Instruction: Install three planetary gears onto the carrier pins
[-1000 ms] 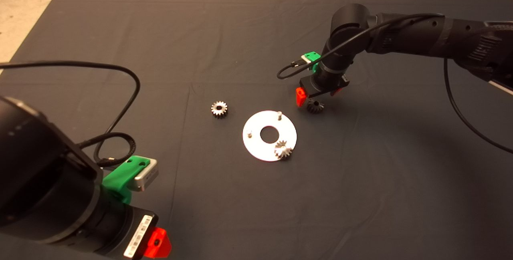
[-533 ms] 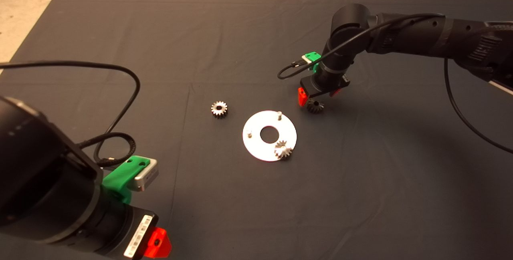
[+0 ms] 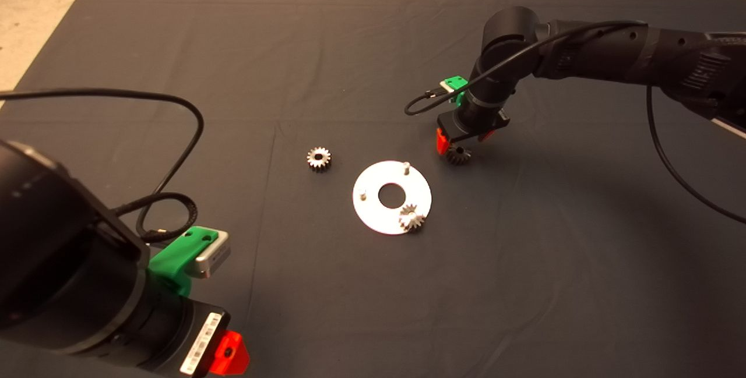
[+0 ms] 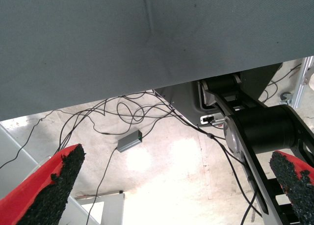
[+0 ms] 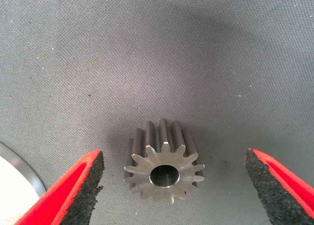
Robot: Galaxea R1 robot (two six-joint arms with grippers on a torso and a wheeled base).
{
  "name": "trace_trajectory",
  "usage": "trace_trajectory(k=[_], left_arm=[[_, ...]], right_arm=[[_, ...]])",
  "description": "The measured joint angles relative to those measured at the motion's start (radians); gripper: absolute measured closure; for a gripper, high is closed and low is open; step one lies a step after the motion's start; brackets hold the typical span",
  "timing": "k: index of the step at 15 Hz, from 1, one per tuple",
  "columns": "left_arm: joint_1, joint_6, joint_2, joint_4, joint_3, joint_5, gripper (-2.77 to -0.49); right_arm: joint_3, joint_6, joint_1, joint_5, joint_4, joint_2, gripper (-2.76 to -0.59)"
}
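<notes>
the right gripper [image 3: 460,139] hangs low over the dark mat [image 3: 349,57], just to the far right of the round carrier disc [image 3: 382,218]. its red fingers [image 5: 73,190] are part open, closing but gripping nothing yet, and a planetary gear [image 5: 164,167] lies flat on the mat between them, touching neither pad (the bore faces up toward the wrist camera). in the head view this same gear [image 3: 460,155] sits just beyond the disc's far-right edge, partly under the gripper.

the disc lies flat near the middle of the mat. a second gear [image 3: 411,218] sits on the disc's near-right part, over a carrier pin there. two more carrier pins stand bare: one at the far side [image 3: 405,165] and one at the left [image 3: 362,195] of the central hole. the third gear [image 3: 319,158] lies on the mat to the left of the disc, apart from it.

the left gripper [image 3: 230,354] is parked at the near-left corner, off the work. its fingers [image 4: 54,186] are wide apart and empty, and past the mat's edge its wrist view shows floor with loose cables [image 4: 127,112].
</notes>
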Motion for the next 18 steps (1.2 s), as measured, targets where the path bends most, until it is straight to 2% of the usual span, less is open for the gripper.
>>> trace_trajectory(k=[3,8,11,13,18], left_arm=[[0.0,0.0,0.0,0.0,0.0,0.0,-2.75],[0.0,0.0,-0.002,0.0,0.0,0.0,-2.75],[0.0,0.0,-0.003,0.0,0.0,0.0,-2.75],[0.0,0.0,-0.003,0.0,0.0,0.0,-2.75],[0.0,0.0,-0.003,0.0,0.0,0.0,-2.75]], right_arm=[[-0.008,0.009,-0.001,0.003,0.0,0.0,-2.1],[-0.012,0.023,-0.025,0.006,0.001,0.0,-2.09],[-0.012,0.023,-0.035,0.007,0.001,0.001,-1.96],[-0.012,0.023,-0.035,0.007,0.001,0.001,-1.96],[-0.012,0.023,-0.035,0.008,0.001,0.0,-1.69]])
